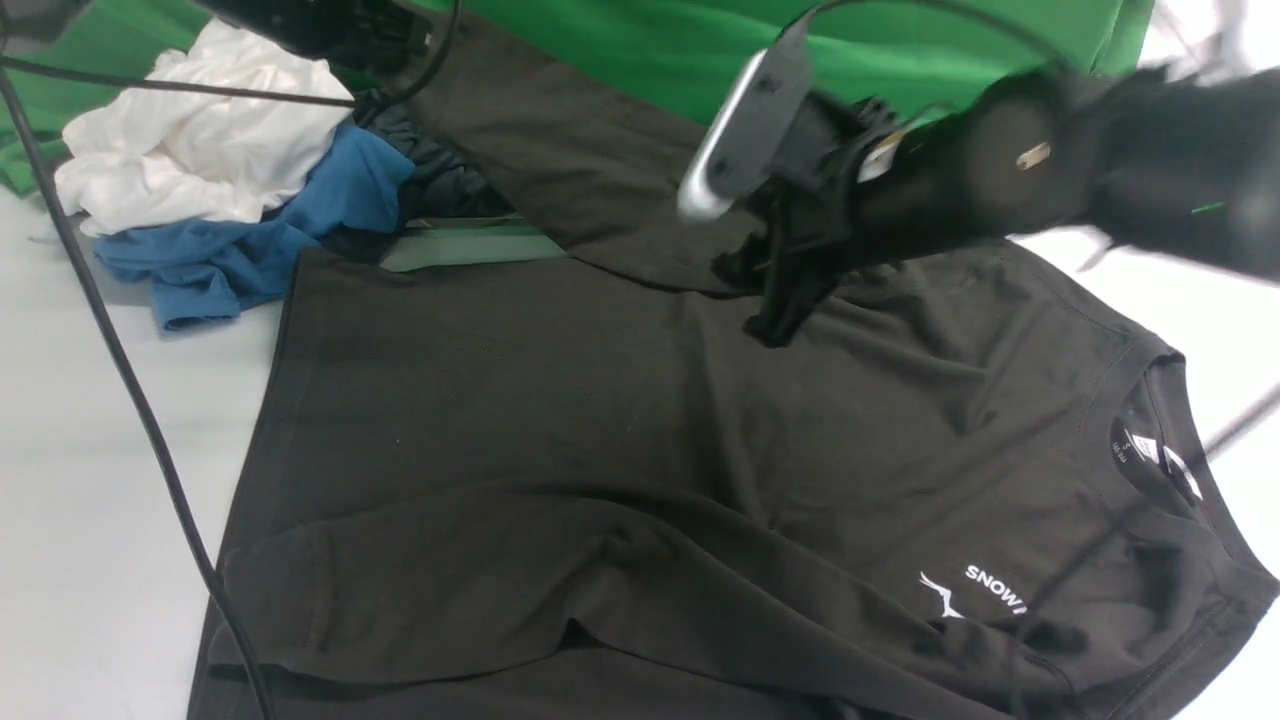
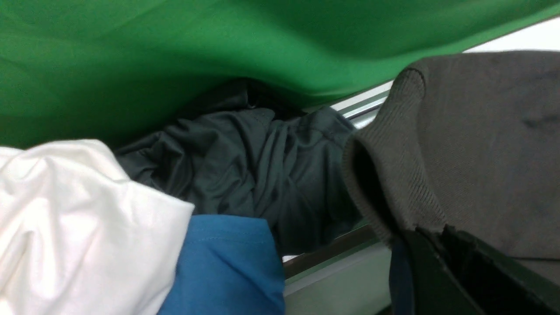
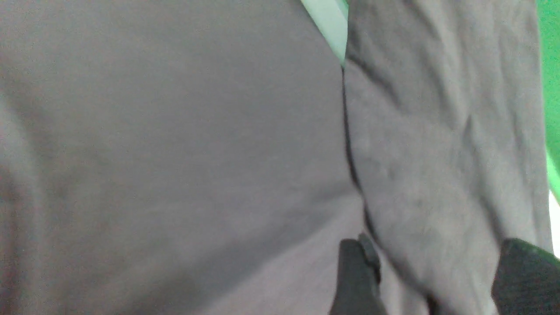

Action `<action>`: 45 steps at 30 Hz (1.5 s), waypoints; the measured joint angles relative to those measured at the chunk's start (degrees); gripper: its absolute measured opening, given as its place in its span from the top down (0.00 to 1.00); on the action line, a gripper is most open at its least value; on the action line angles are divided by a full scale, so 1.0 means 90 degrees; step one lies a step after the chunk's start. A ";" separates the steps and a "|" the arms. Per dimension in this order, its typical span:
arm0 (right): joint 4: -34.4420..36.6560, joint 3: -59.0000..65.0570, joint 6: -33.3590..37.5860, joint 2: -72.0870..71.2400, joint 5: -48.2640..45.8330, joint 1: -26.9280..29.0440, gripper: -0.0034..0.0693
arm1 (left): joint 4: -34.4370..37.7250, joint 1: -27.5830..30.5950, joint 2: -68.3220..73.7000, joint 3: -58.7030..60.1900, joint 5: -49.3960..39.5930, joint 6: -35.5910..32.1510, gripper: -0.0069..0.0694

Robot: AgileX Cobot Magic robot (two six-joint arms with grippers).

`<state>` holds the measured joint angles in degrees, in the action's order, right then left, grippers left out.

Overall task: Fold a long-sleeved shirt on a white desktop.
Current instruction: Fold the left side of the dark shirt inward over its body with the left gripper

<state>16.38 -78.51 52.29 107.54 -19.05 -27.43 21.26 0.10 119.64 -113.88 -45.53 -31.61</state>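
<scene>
The long-sleeved shirt (image 1: 600, 420) lies flat on the white desktop (image 1: 90, 450), collar and white neck label to the right, "SNOW" logo near the front right. One sleeve is folded across the near part of the body. The other sleeve (image 1: 560, 150) stretches to the far left, where my left gripper (image 1: 385, 45) is shut on its ribbed cuff (image 2: 393, 175); the jaws (image 2: 431, 232) pinch the cuff's edge. My right gripper (image 1: 775, 315), motion-blurred, hovers over the shirt where that sleeve joins the body. It is open (image 3: 437, 280), with the fabric (image 3: 175, 131) between and beyond its fingers.
A pile of white (image 1: 190, 130), blue (image 1: 250, 240) and dark garments (image 2: 245, 175) sits at the far left beside the cuff. The green backdrop (image 1: 640, 50) hangs behind. A black cable (image 1: 130, 400) crosses the table's left side. A strip of the metal hatch (image 1: 470, 245) shows by the shirt's hem.
</scene>
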 joint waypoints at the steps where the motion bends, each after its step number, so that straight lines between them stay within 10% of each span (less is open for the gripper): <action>1: -0.0060 -0.0134 0.0028 0.0243 0.0147 -0.0008 0.35 | 0.0047 0.0000 -0.0052 0.0000 -0.0009 0.0006 0.86; 34: -0.0653 -0.2338 0.0147 0.2907 0.0471 0.0070 0.31 | 0.0383 -0.0012 -0.0585 0.0000 -0.0058 0.0017 0.86; 45: -0.0646 -0.2521 0.0102 0.3136 0.0709 0.0233 0.65 | 0.0382 -0.0012 -0.0585 0.0000 -0.0058 0.0017 0.86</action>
<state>10.56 -101.21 53.21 135.76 -12.67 -25.33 24.70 0.00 114.37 -113.88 -46.05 -31.46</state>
